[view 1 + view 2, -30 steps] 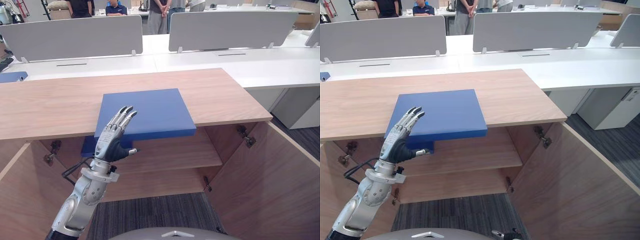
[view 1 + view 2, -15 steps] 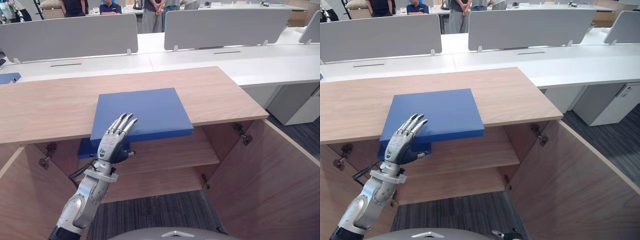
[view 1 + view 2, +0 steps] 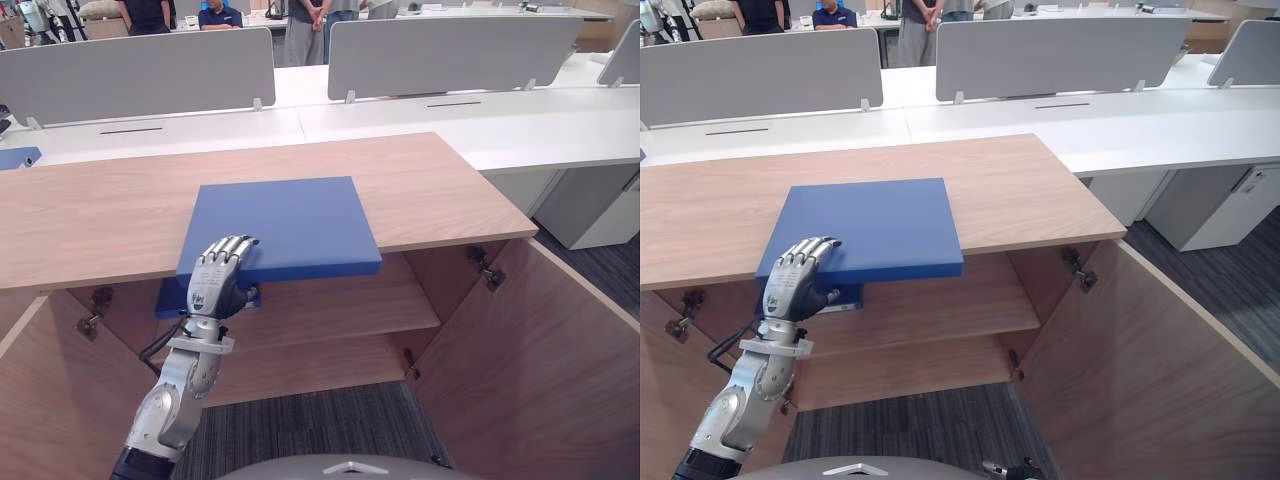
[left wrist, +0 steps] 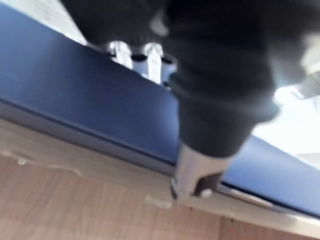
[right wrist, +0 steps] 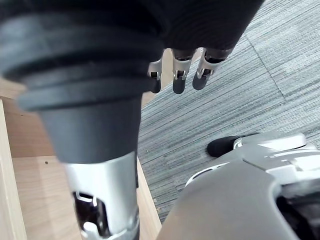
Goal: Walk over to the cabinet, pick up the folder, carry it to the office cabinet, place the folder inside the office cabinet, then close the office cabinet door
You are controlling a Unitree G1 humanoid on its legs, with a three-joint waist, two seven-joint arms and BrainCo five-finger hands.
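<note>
A flat blue folder (image 3: 280, 225) lies on the wooden cabinet top (image 3: 90, 215), its near edge overhanging the open front. My left hand (image 3: 215, 280) grips the folder's near left corner, fingers curled over the top and thumb beneath. The left wrist view shows those fingers (image 4: 152, 55) on the blue cover (image 4: 75, 100) and the thumb (image 4: 192, 172) under its edge. In its own wrist view, my right hand (image 5: 182, 75) hangs low over grey carpet with fingers straight and empty.
Both cabinet doors stand open, one at the right (image 3: 540, 360) and one at the left (image 3: 40, 390). Inside are a wooden shelf (image 3: 340, 305) and another blue item (image 3: 170, 298). White desks with grey dividers (image 3: 150, 70) stand behind, with people (image 3: 310, 20) beyond.
My left hand's fingers, straight above the folder's corner before, have curled down onto it. The hand sits slightly lower and nearer the edge. The camera shifted a little.
</note>
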